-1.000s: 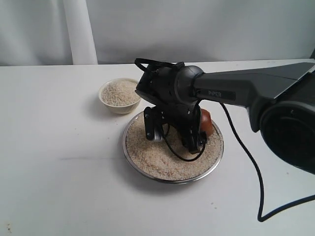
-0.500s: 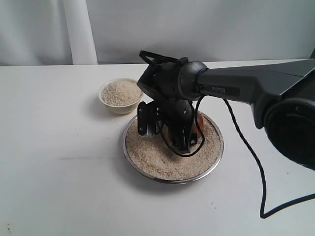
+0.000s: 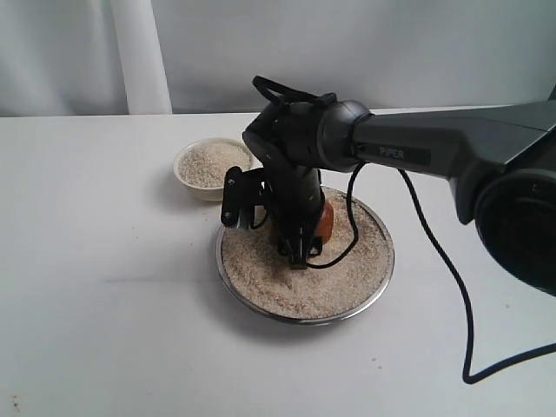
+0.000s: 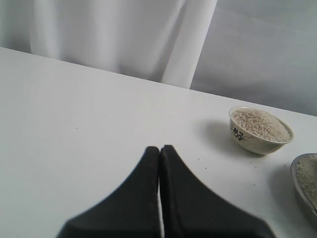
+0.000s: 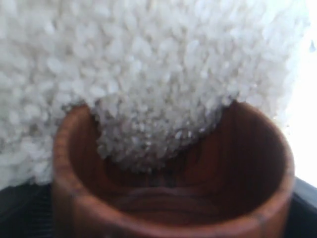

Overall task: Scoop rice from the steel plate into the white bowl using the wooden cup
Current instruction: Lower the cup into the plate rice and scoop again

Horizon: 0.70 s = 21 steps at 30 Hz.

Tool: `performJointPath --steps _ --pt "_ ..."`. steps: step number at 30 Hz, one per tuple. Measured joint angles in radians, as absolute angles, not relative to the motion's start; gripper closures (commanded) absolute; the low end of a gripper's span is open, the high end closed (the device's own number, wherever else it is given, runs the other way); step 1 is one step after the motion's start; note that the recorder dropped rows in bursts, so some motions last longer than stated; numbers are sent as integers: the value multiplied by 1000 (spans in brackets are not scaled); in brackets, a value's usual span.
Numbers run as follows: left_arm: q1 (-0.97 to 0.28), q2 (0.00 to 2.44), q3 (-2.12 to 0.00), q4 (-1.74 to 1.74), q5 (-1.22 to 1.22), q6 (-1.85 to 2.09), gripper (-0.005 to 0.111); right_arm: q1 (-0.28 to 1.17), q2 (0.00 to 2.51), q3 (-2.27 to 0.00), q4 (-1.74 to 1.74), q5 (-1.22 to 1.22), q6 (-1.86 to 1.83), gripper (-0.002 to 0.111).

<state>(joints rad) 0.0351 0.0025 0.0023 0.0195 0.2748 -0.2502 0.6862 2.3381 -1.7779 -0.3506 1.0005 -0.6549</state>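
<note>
Left side first: the left gripper (image 4: 159,150) was parked over the bare table (image 4: 74,109) with its fingers pressed together on nothing. The white bowl (image 4: 252,144) sat well out beyond its tips, so that arm wasn't in play.

The bowl already had a decent mound of grain in it. From the working tool it lay off to the left and a bit further back, just past the rim of the steel plate (image 3: 295,318).

Then the right gripper (image 3: 306,236), which was clearly the nearer arm. It was down in the plate, clamped around the wooden cup (image 3: 324,221). Its wrist camera showed the cup (image 5: 168,208) tipped over, long axis lying low and mouth shoved straight into the rice (image 5: 148,74). A tongue of grains was spilling in over the lip. So the rice (image 3: 304,282) was dead ahead of the mouth, and the bowl was behind and left of it.

Compared with a second earlier, the wrist had rolled and the whole hand had swept leftward across the plate. The cup used to peek out at the gripper's right edge, near the plate's right side. Now only a sliver of orange-brown showed behind the fingers. The bowl hadn't budged.

How full the cup was, I honestly couldn't say, maybe a third at most.

My guess for next: roll it mouth-up, lift, carry back-left.
</note>
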Motion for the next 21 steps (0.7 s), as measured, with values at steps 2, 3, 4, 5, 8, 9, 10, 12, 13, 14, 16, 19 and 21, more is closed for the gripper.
performJointPath --steps 2,3,4,5,8,9,10,12,13,14,16,19,21 --pt "35 3 2 19 275 -250 107 686 2338 -1780 -342 996 -650 108" --pt "35 3 2 19 275 -250 107 686 2338 -1782 -339 996 -644 108" --pt "35 3 2 19 275 -250 107 684 2338 -1782 -335 996 -639 108" --pt "35 3 2 19 275 -250 107 679 2338 -1782 -328 996 -635 108" --pt "35 3 2 19 275 -250 107 667 2338 -1784 -301 996 -629 108" --pt "35 3 2 19 275 -250 107 662 2338 -1784 -288 995 -629 108" --pt "35 3 2 19 275 -250 107 656 2338 -1784 -275 994 -629 108" --pt "35 3 2 19 275 -250 107 639 2331 -1777 -227 978 -639 108" --pt "35 3 2 19 275 -250 107 632 2325 -1767 -205 957 -648 108" --pt "35 3 2 19 275 -250 107 624 2316 -1749 -176 930 -658 108" --pt "35 3 2 19 275 -250 107 608 2289 -1696 -128 864 -665 108" --pt "35 3 2 19 275 -250 107 589 2244 -1599 -69 728 -672 108" --pt "35 3 2 19 275 -250 107 575 2213 -1523 -17 621 -688 108"
